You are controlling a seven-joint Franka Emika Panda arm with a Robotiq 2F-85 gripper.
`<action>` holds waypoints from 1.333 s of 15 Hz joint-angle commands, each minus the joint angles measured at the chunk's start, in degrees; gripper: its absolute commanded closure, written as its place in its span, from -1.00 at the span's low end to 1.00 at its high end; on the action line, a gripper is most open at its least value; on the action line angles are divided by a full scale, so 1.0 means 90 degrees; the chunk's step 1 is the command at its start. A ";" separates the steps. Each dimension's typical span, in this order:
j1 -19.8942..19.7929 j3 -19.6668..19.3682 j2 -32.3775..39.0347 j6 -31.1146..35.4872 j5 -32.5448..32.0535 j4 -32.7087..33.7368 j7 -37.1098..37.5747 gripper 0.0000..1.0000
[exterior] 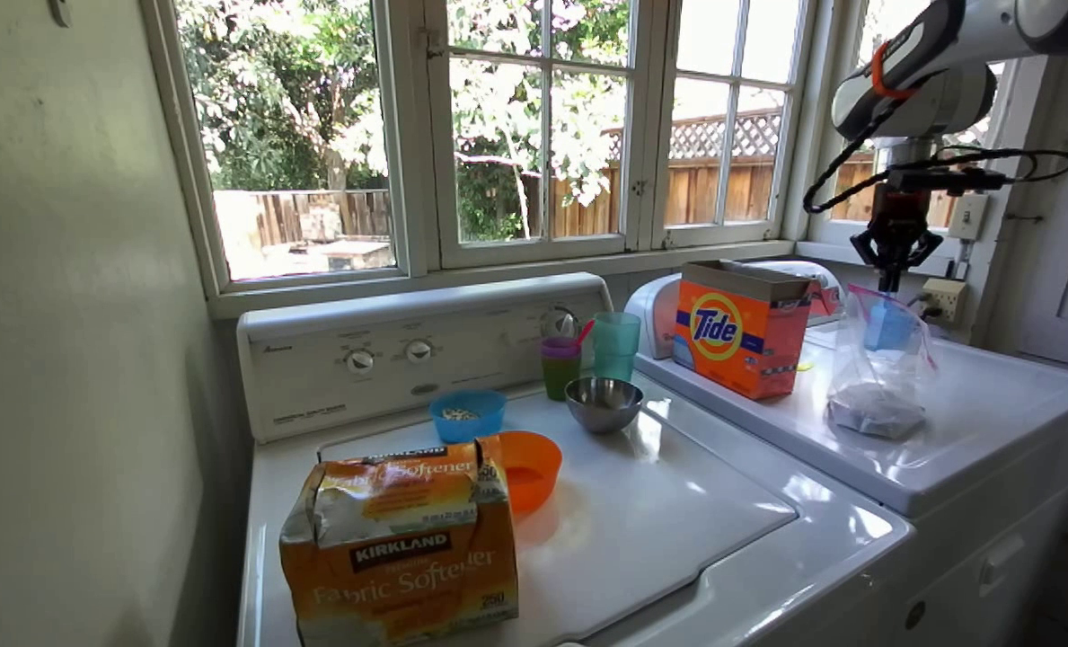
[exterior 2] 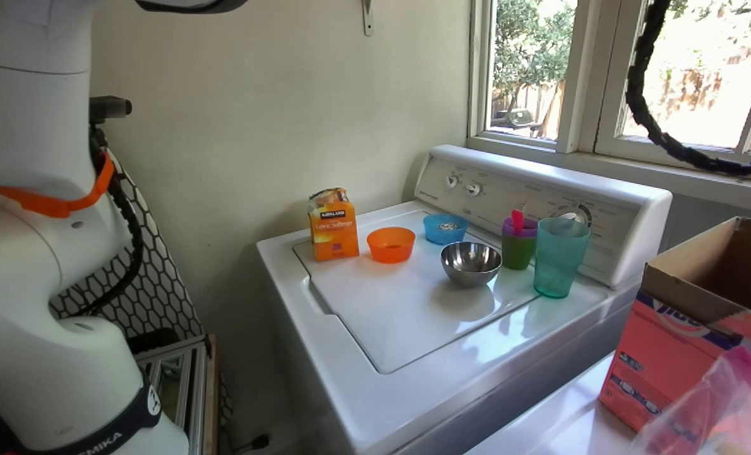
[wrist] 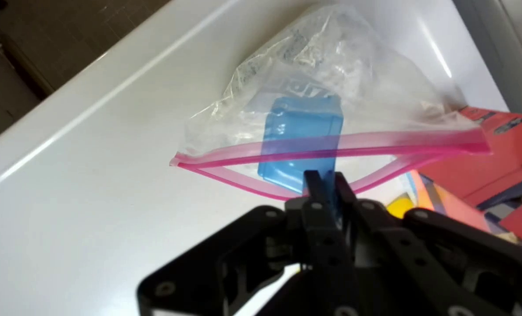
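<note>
1. Wrist view: on a white appliance top (wrist: 124, 210), a clear zip bag (wrist: 357, 92) is seen gaping.
2. By the narrowly closed gripper (wrist: 326, 177), a blue scoop (wrist: 291, 169) is held at its handle.
3. Lengthwise from the jaws, the scoop is extended within the bag's mouth.

One white appliance top (exterior: 992, 404) holds a zip bag (exterior: 877, 406) and Tide box (exterior: 738, 337); its neighbour (exterior: 659, 503), bowls (exterior: 605, 412), cups (exterior: 616, 349) and softener box (exterior: 403, 548).

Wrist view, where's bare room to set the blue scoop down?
Bare white machine top lies left of the zip bag and gripper, out to the top's edge. It's crowded on the right, where bag and Tide box overlap in view.
</note>
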 commanded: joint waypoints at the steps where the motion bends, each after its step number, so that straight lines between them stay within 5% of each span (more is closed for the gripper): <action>1: -0.0047 0.0000 -0.0347 -0.0061 -0.0054 -0.0619 -0.1298 0.96; 7: 0.0249 -0.0290 -0.0370 0.0026 -0.1826 -0.0977 -0.1908 0.96; 11: -0.0040 0.0085 -0.0386 0.0476 -0.0871 -0.1088 -0.2979 0.96; 13: -0.0109 0.0157 -0.0246 0.0088 -0.0140 -0.0847 -0.2983 0.96; 14: 0.0083 -0.0023 -0.0168 0.0209 -0.0644 -0.0761 -0.2762 0.84; 18: 0.0043 0.0020 -0.0167 0.0197 -0.0289 -0.0760 -0.2833 0.84; 20: -0.0058 0.0218 -0.0358 0.0563 -0.0079 -0.1031 -0.3794 0.96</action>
